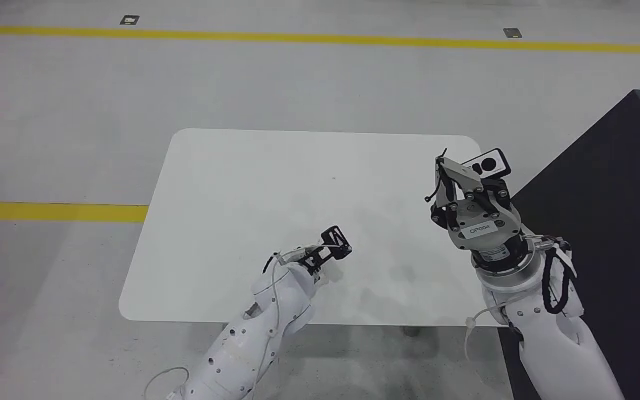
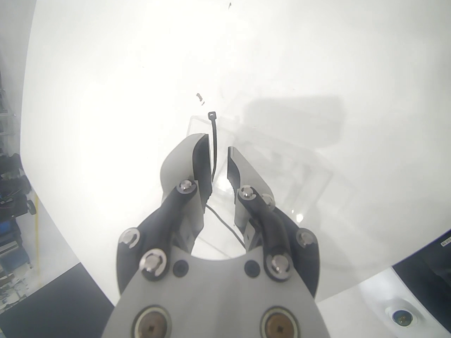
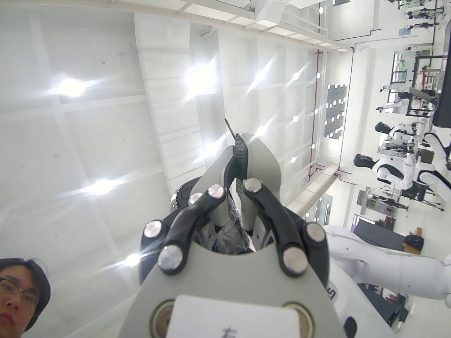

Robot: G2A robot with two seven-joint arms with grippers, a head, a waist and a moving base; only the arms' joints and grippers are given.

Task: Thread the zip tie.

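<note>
The grey floor with yellow lines (image 1: 300,38) lies around the white rectangular table with rounded corners (image 1: 250,200), and a black flat panel (image 1: 600,180) stands just beside the table's right edge. The left arm comes over the near edge of the table, and the left gripper (image 2: 216,142) hangs low above the tabletop near that edge, with its two dark pads nearly closed and only a narrow gap between them. Under this gripper, a transparent rectangular thing (image 2: 310,184) lies on the table; I cannot tell what kind of thing it is. The thin black zip tie (image 2: 213,135) is seen through the gap between the left fingers. Its small square head points away from the gripper and lies at the edge of the transparent thing, while its strap runs back below the fingers, close along one pad. Whether it touches that pad, I cannot tell. The right gripper (image 3: 239,140) is raised over the right side of the table, well apart from the left one, and it points upward to the ceiling. Its fingers are pressed together on a thin black pointed strip (image 3: 229,127), whose tip sticks out beyond the fingertips. A few small dark specks (image 2: 200,97) lie on the table just beyond the zip tie head.
</note>
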